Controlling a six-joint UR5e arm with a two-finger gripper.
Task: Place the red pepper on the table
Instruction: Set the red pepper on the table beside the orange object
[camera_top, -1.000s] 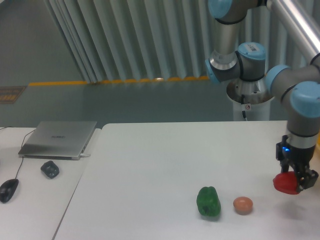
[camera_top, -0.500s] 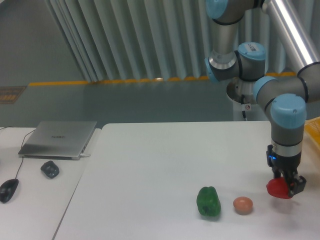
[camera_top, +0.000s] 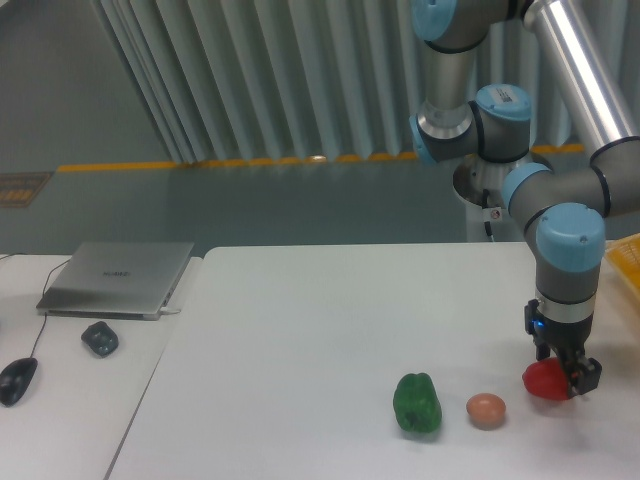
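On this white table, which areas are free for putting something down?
The large white table is bare left of the glossy green pepper and behind it. The front right is crowded: green pepper, orange-brown egg-like ball, and the gripper holding the small red pepper.

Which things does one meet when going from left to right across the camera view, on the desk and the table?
Mouse → small dark object → laptop → green pepper → orange-brown ball → red pepper, held in the pincer.
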